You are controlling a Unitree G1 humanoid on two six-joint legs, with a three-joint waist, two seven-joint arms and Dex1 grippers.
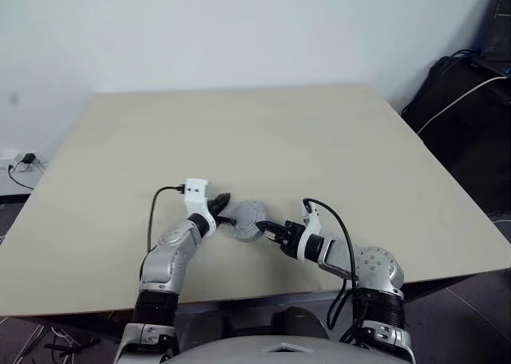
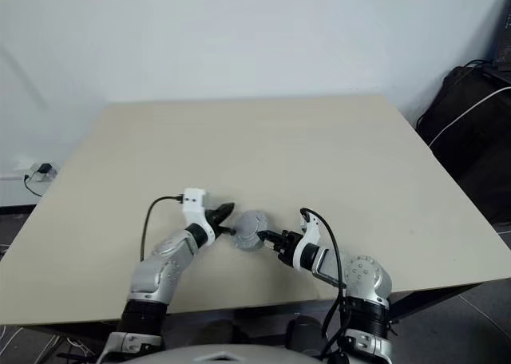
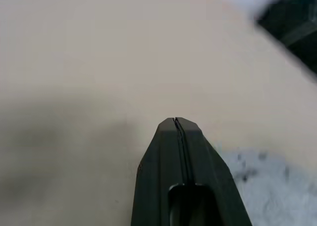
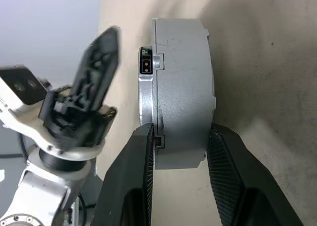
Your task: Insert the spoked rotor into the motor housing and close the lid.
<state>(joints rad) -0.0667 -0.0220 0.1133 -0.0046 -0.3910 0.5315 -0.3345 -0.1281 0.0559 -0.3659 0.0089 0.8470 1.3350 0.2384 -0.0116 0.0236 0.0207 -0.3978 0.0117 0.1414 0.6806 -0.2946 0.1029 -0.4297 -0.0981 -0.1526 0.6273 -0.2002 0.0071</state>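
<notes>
I have the closed motor housing (image 4: 181, 92) low in the frame's centre just above the surface (image 1: 263, 132), pinched across its faces by my right hand (image 4: 181, 154), left hand (image 3: 177, 132) pressed together just beside it, so I'd keep that pinch square while checking the lid's seam

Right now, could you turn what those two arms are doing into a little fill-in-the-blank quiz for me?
1. The right gripper is clamped on a round silver ____.
2. The left gripper's two black fingers are pressed ____.
3. The left gripper sits beside the housing, holding ____.
4. All this happens over a beige ____.

Missing words: housing; shut; nothing; table
</notes>
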